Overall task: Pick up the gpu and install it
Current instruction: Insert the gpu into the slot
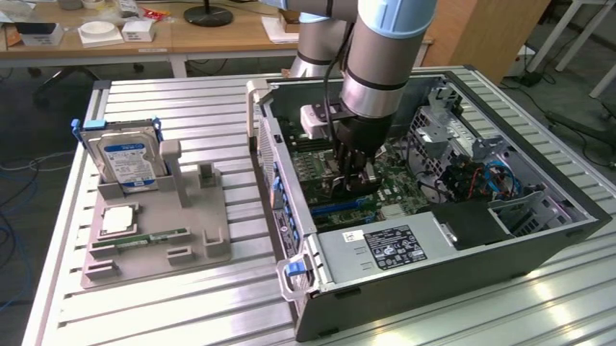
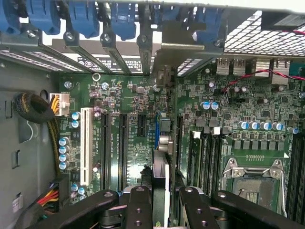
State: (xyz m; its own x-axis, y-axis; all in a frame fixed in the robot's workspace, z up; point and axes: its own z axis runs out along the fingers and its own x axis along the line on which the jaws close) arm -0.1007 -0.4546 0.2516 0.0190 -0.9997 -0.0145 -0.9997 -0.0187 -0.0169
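My gripper [image 1: 348,182] reaches down into the open computer case [image 1: 539,245] and is shut on the gpu [image 2: 161,167]. In the wrist view the dark card is edge-on between my two black fingers [image 2: 138,205], running toward the case's rear wall. It lines up over the blue expansion slot [image 2: 157,131] of the green motherboard [image 2: 238,105]. Its silver end bracket [image 2: 167,52] sits at the row of rear slot openings. In the exterior view the gpu [image 1: 325,193] hangs as a dark plate just above the board; whether it touches the slot I cannot tell.
A grey fixture [image 1: 159,231] at the exterior view's left holds an upright silver hard drive [image 1: 127,160], a CPU [image 1: 117,218] and a green RAM stick [image 1: 154,237]. Inside the case are the power supply [image 1: 390,249], blue latches [image 2: 86,16], an empty CPU socket [image 2: 252,179] and cable bundles [image 2: 33,107].
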